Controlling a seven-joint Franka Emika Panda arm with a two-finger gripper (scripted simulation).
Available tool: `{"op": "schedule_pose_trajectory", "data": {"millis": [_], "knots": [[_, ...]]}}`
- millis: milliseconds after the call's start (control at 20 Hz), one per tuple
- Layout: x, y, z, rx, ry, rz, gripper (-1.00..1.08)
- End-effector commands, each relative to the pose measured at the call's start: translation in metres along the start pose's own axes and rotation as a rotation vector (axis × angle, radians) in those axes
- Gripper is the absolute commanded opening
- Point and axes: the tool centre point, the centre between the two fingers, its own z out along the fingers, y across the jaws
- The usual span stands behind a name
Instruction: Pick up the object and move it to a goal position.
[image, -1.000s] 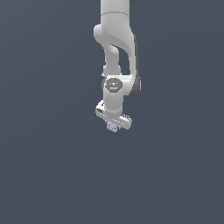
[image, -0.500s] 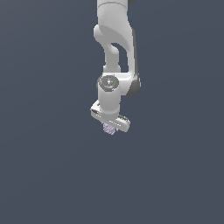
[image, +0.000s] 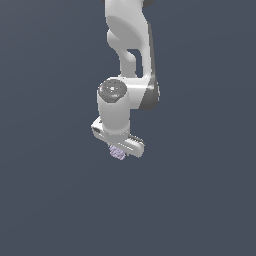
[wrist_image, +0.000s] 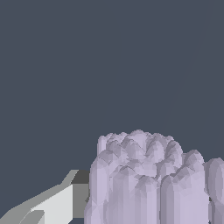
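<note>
Gripper (image: 118, 150) holding the lilac object (image: 117, 152), clamped between its fingers below the white hand

Exterior view: part of the arm (image: 127, 60) hangs against a plain dark grey backdrop, object seen only as a tiny bumpy speck under the gripper body, fingers themselves too small to resolve. Wrist view: object (wrist_image: 151, 179) fills the lower right of the frame close up, surface of rounded lumps clear; one pale finger (wrist_image: 52, 205) touches its side; the other side of the grip is out of frame

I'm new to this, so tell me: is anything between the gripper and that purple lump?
Nothing. In the wrist view the lilac bumpy chunk sits right against a gripper finger.
</note>
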Motion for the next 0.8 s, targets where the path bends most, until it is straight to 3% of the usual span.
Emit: {"op": "schedule_pose_trajectory", "data": {"millis": [0,350,750], "knots": [[0.015,-0.001,-0.013,0.0,-0.001,0.0,-1.0],[0.049,-0.003,-0.041,-0.001,-0.001,0.0,-1.0],[0.069,-0.005,-0.057,0.0,-0.001,0.0,-1.0]]}}
